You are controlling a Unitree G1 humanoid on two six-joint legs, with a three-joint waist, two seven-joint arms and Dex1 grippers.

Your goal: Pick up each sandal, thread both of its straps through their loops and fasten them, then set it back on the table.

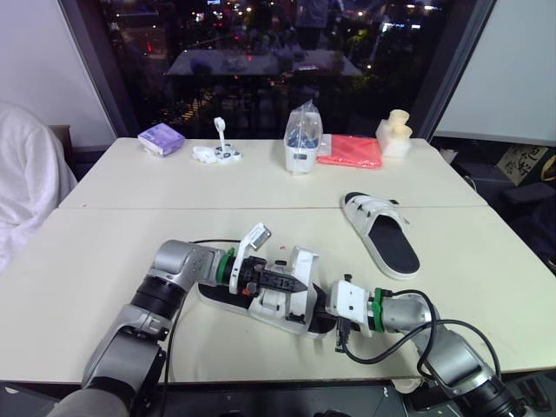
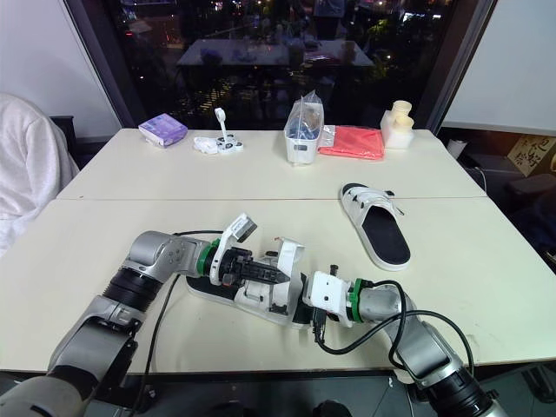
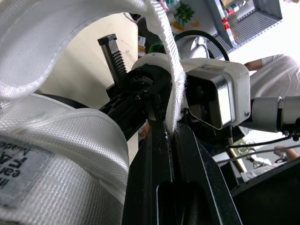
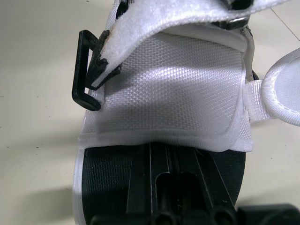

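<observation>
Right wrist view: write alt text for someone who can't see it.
The right pincer, shut, reaches along a sandal's black footbed and under its white woven upper. A white strap lies over the upper, its end beside a black rectangular loop. The sandal rests on a cream table.

near sandal (image 1: 271, 304): front of footbed hidden under its upper | label (image 3: 19, 176): cut off by edge, blurred, unreadable | white bits (image 1: 215, 155), table (image 1: 104, 252) far edge: too small to identify
</observation>
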